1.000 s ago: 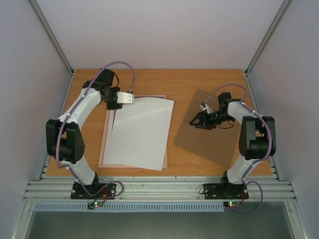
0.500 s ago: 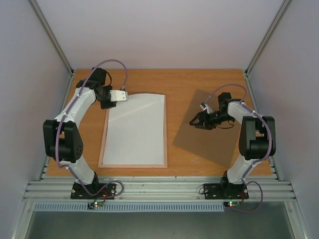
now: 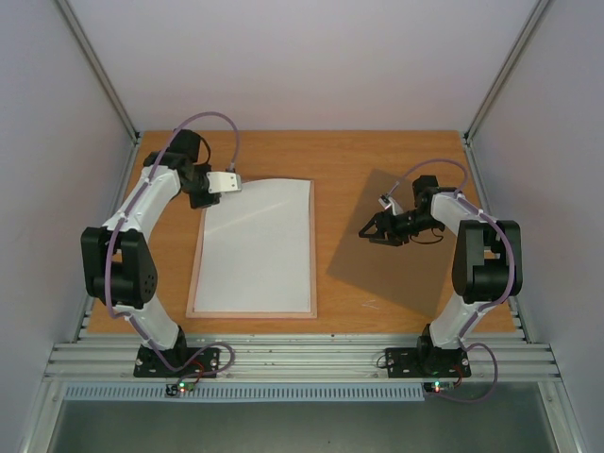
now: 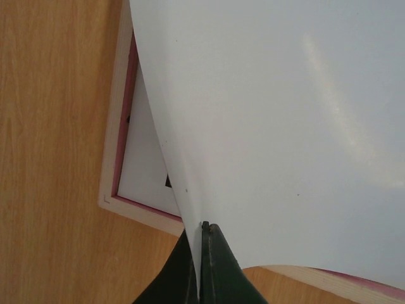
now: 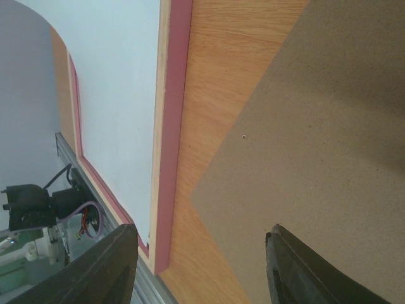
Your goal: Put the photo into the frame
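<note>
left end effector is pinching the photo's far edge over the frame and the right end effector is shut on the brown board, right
Not quite: the right end effector is open and holds nothing, spread wide above the brown board, as the right wrist view shows. The left end effector does pinch the far edge of the photo over the frame.

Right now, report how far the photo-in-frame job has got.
Done: the photo lies white side up, lined up over the frame. In hand: the left tool pinches the photo's far-left corner, which curls up off the frame. Left: let that corner go so the sheet drops flat; the brown backing board lies on the table beneath the open right tool, not yet fitted.
</note>
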